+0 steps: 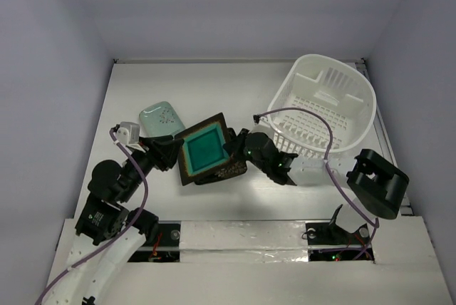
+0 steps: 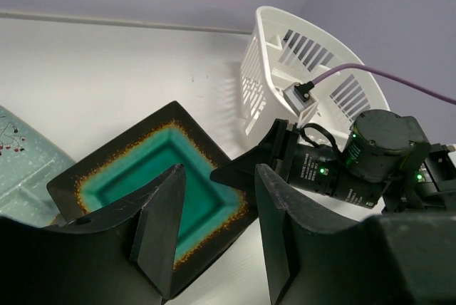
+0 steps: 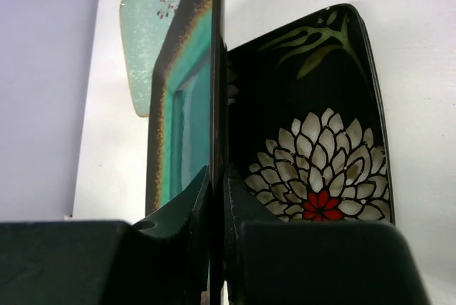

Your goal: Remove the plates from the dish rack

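At mid-table, the teal plate is held tilted above the flowered plate, which lies flat on the table. The right claw is clamped on the teal plate's right rim, one finger on each face. The left claw stands spread at the plate's left edge, its fingers wide apart and not pinching it. The mint plate lies just beyond, to the far left. The rack sits at the far right.
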`<state>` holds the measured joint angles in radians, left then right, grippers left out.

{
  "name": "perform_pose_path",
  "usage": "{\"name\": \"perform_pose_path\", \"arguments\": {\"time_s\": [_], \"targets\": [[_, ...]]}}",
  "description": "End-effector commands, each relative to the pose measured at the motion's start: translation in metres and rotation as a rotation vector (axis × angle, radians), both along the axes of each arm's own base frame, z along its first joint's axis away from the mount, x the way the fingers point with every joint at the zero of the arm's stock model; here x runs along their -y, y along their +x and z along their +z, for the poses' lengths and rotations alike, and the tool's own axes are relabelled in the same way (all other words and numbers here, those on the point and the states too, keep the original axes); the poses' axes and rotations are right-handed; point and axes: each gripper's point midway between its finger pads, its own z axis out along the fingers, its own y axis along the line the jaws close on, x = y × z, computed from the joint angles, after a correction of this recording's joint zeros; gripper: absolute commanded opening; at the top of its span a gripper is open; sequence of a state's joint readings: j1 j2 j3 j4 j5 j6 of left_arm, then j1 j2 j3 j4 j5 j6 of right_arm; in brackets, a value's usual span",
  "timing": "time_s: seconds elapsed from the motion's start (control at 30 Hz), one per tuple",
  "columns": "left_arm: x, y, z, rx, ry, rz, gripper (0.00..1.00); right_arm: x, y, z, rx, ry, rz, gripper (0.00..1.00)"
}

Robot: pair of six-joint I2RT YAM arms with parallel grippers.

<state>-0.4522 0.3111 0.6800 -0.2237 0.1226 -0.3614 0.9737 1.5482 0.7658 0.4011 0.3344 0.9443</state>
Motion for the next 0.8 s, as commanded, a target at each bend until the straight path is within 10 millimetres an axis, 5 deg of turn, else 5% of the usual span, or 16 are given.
{"name": "perform_pose_path", "arguments": {"time_s": [0.0,0.27,0.47,0.77], "targets": [[0.004,0.004,0.007,0.019,-0.016,-0.011,0.4,-0.009,0.013,0.107,0.172,0.35,-0.047,0.0],[0.005,0.008,0.003,0.007,-0.01,-0.008,0.4,0.01,0.01,0.066,0.106,0.269,-0.089,0.04],[0.004,0.01,0.003,0.003,-0.008,-0.001,0.4,0.013,0.005,0.042,0.062,0.203,-0.075,0.28],[0.002,0.01,0.003,0.005,-0.011,0.009,0.4,0.014,0.006,0.004,-0.02,0.013,-0.073,0.49]]}}
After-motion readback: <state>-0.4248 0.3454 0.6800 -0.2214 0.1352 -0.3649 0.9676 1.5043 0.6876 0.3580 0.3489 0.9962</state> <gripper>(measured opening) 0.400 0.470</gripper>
